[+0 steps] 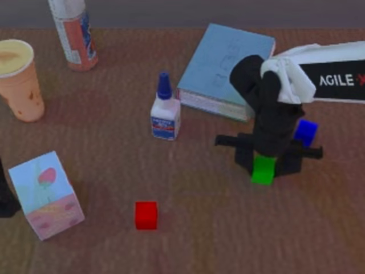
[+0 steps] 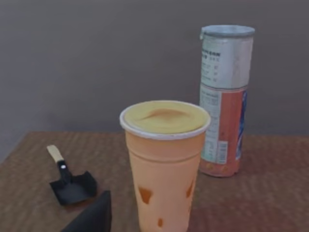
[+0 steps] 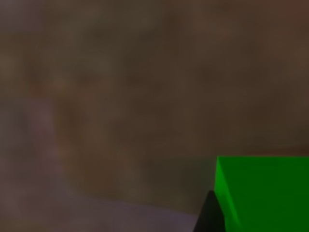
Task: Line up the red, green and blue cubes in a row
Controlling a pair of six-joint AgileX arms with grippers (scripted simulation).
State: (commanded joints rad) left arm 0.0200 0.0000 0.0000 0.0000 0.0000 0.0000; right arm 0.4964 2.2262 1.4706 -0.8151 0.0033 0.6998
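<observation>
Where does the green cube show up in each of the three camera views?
Top view: the green cube sits right of centre, under the right tool, with the blue cube just beyond it.
Left wrist view: not in it; an orange cup, a can and a small black tool show.
Right wrist view: it fills the lower right corner.
Shared landmark: the brown table, seen in all three.

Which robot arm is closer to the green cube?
Right. The right gripper is directly over the green cube, jaws around it. The left arm sits parked at the table's far left edge.
</observation>
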